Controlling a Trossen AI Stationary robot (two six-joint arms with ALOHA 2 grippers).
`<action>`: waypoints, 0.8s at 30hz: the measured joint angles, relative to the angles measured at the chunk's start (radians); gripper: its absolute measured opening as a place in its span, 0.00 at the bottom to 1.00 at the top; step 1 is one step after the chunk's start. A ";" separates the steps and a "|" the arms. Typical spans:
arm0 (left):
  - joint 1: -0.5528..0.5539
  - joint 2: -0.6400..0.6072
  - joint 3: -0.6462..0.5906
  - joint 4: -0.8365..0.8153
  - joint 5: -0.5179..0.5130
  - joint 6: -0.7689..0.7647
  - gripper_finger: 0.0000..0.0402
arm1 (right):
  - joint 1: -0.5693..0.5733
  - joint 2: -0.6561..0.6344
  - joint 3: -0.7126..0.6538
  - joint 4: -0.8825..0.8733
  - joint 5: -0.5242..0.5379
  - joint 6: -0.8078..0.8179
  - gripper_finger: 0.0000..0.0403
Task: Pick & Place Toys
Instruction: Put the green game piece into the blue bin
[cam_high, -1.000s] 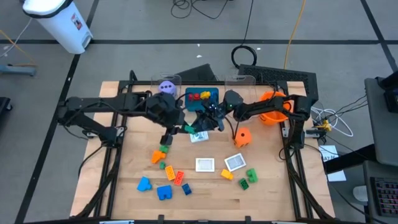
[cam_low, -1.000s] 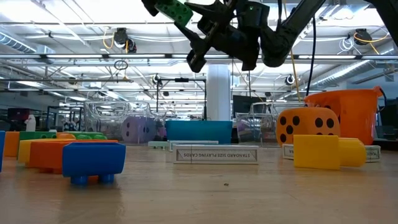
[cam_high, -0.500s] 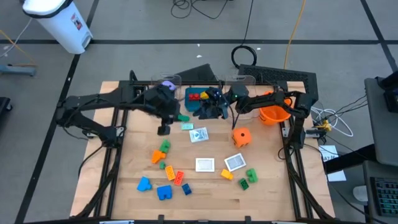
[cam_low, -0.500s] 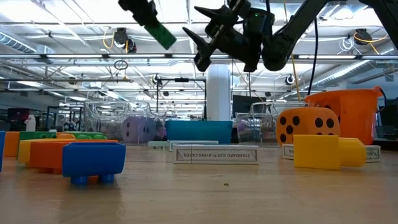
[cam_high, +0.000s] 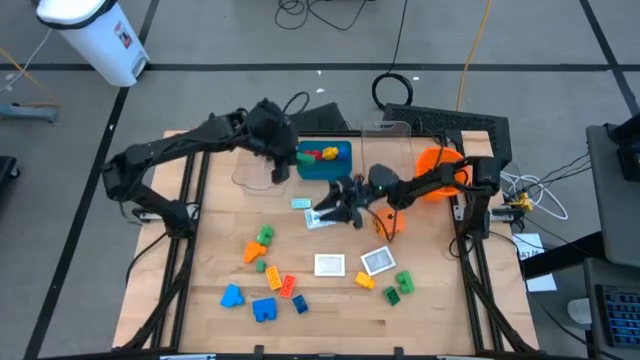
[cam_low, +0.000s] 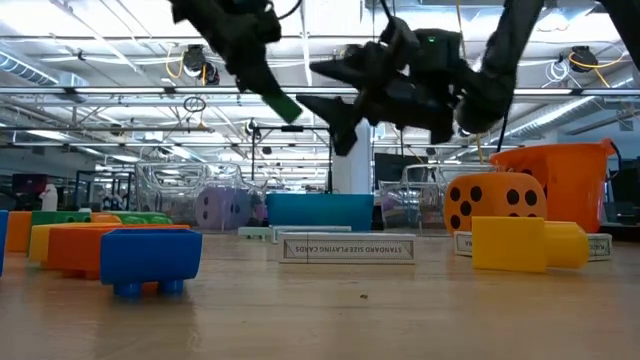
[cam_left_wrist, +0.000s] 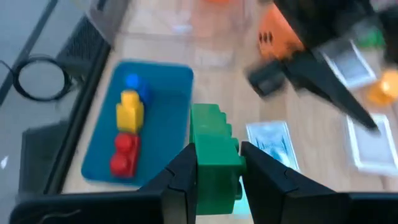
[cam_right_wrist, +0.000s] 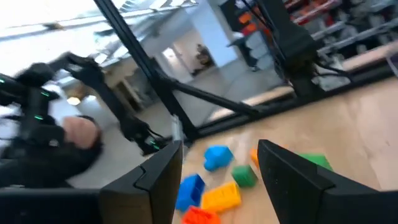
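1. Gripping a green building brick (cam_left_wrist: 214, 155) between its two fingers, the left gripper (cam_high: 280, 168) has swung back from mid-table and now hangs just beside the teal tray (cam_high: 340, 166), above the clear bin (cam_high: 255, 170).
2. Inside the tray, ahead of that gripper, lie a blue brick (cam_left_wrist: 132, 81), a yellow brick (cam_left_wrist: 130, 109) and a red brick (cam_left_wrist: 124, 152) in a row.
3. A white picture card (cam_left_wrist: 273, 142) lies on the table just beyond the held brick.
4. The right gripper (cam_high: 335, 205) has left the tray and come forward; its fingers stand apart and hold nothing.
5. It now hovers high over the picture card (cam_high: 320, 217) near the table's middle.
6. Just behind it, toward its arm, sits the orange dotted die (cam_low: 490, 205), partly hidden in the high view.
7. Farther out lie two more picture cards (cam_high: 330, 264), unmoved, with loose bricks (cam_high: 262, 308) well apart at the near edge.
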 joint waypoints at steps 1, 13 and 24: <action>0.010 0.020 0.000 0.026 0.006 -0.003 0.24 | 0.017 0.000 -0.021 -0.001 0.032 -0.025 0.50; 0.094 0.279 -0.003 0.177 0.034 -0.058 0.24 | 0.204 0.000 -0.155 -0.001 0.364 -0.222 0.50; 0.112 0.378 -0.003 0.199 0.012 -0.098 0.27 | 0.211 0.000 -0.157 -0.005 0.361 -0.187 0.50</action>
